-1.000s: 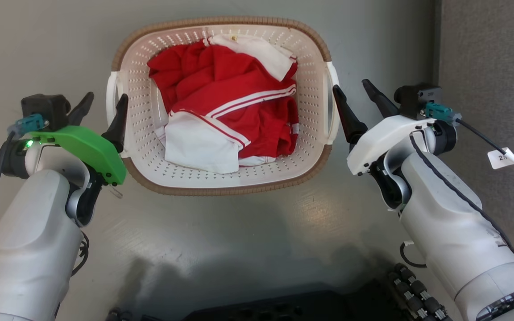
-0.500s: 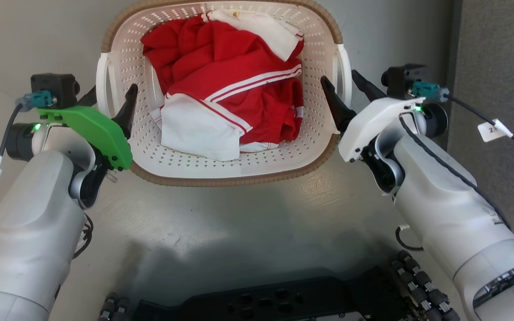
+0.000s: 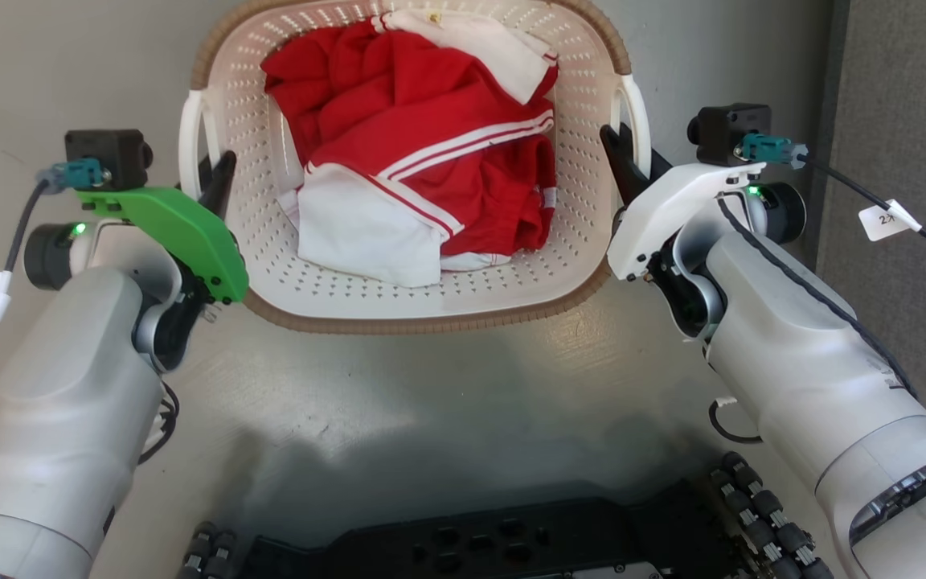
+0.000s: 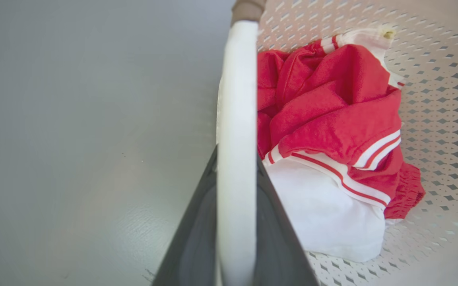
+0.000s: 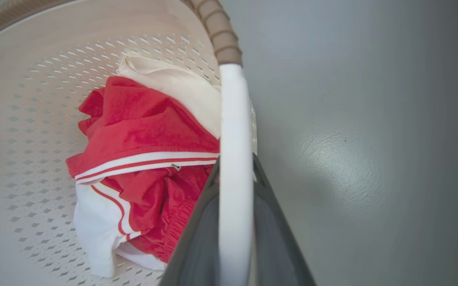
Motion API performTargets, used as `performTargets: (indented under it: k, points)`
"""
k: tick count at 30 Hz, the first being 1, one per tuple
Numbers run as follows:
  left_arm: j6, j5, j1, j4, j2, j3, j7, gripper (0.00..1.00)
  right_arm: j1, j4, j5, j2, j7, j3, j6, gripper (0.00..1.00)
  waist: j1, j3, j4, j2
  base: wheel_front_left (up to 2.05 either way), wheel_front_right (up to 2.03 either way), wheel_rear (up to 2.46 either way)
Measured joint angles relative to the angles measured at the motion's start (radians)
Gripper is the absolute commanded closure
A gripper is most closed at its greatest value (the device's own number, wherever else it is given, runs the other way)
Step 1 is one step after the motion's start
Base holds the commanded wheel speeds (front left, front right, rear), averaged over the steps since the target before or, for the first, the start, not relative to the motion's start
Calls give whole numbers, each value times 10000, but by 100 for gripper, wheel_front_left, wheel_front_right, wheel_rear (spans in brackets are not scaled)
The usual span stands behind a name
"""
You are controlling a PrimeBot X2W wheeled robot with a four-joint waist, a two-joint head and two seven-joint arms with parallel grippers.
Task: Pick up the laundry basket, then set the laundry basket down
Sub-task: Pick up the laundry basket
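Note:
The laundry basket (image 3: 431, 323) is cream perforated plastic with a brown rim. It holds red and white clothes (image 3: 431, 137) and lies at the top middle of the head view. My left gripper (image 3: 214, 165) is shut on its white left handle (image 3: 187, 137). In the left wrist view, that handle (image 4: 235, 99) runs up between my dark fingers (image 4: 191, 234). My right gripper (image 3: 626, 146) is shut on the white right handle (image 3: 638, 108). In the right wrist view, this handle (image 5: 233, 119) passes between my fingers (image 5: 276, 238), which hug it on both sides.
Grey floor (image 3: 447, 418) lies all around the basket. My dark wheeled base (image 3: 479, 547) fills the bottom edge of the head view. A grey carpeted panel (image 3: 905, 88) stands at the far right, close beside my right arm.
Both grippers have moved inward over the basket's side handles and gone from open to shut on them. The head view has shifted, and more of my base shows.

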Motion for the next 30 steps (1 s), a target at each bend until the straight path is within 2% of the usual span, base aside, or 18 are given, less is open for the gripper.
performTargets:
  k: [2, 11, 18, 30]
  points:
    - [0, -221, -2, 134, -38, -203, -10, 100, -36, 174, 105, 0, -4, 159, -81, 100, 0, -106, 16, 0, 0, 0, 0]
    - [2, -617, 12, 487, -67, -637, -215, 100, -25, 441, 616, -6, -46, 640, -63, 100, 0, -702, -4, 0, 0, 0, 0]
    - [2, -938, 238, 790, -90, -1152, -205, 100, 264, 669, 1103, 0, -81, 1039, 109, 100, 0, -1464, -75, 0, 0, 0, 0]
    - [2, -1565, 609, 1104, -213, -1599, 132, 100, 566, 1012, 1743, -12, 431, 1595, 219, 100, -1, -3072, -215, 0, 0, 0, 0]
